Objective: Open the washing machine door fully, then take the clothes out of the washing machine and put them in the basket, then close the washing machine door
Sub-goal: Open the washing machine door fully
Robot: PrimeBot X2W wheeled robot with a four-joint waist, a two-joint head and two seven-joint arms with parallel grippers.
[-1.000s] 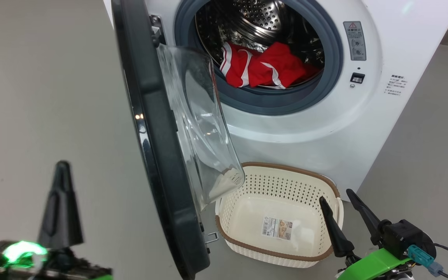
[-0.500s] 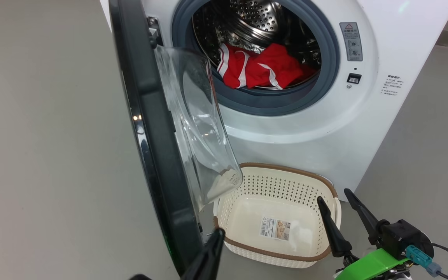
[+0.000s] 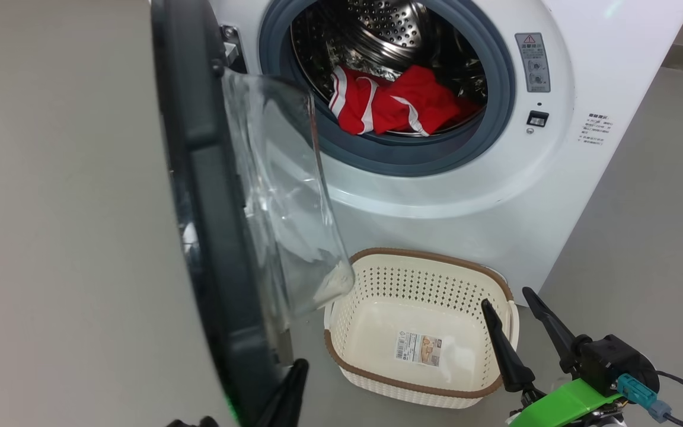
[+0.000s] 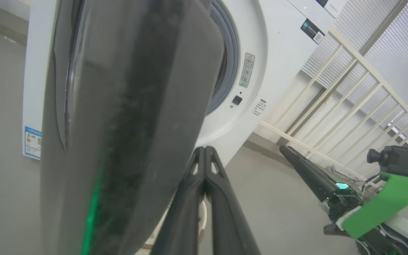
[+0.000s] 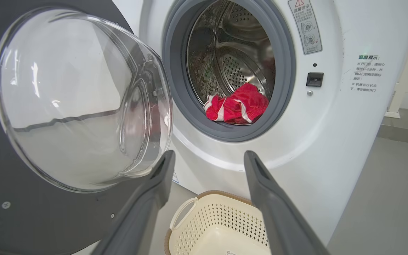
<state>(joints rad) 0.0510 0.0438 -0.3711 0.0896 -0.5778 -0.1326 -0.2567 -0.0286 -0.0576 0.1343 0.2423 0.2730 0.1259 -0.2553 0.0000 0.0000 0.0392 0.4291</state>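
Looming just left of the clenched left claw [image 3: 293, 388], the washing machine door [image 3: 211, 196] is standing open; the released right claw [image 3: 505, 298] is hanging beside the basket [image 3: 412, 284], clothes [image 3: 395, 104] ahead in the drum [image 3: 401, 29]

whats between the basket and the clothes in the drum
Head view: the washing machine front panel and its grey gasket lip, between basket and clothes.

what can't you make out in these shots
- Clothes: how many pieces; bunched, the gasket hides the underside, head view.
- Left gripper: whether it touches the washing machine door; the door's rim hides most of it in the head view.
- Basket: front cut by the right wrist view's bottom edge.
- Warning label: print too small.
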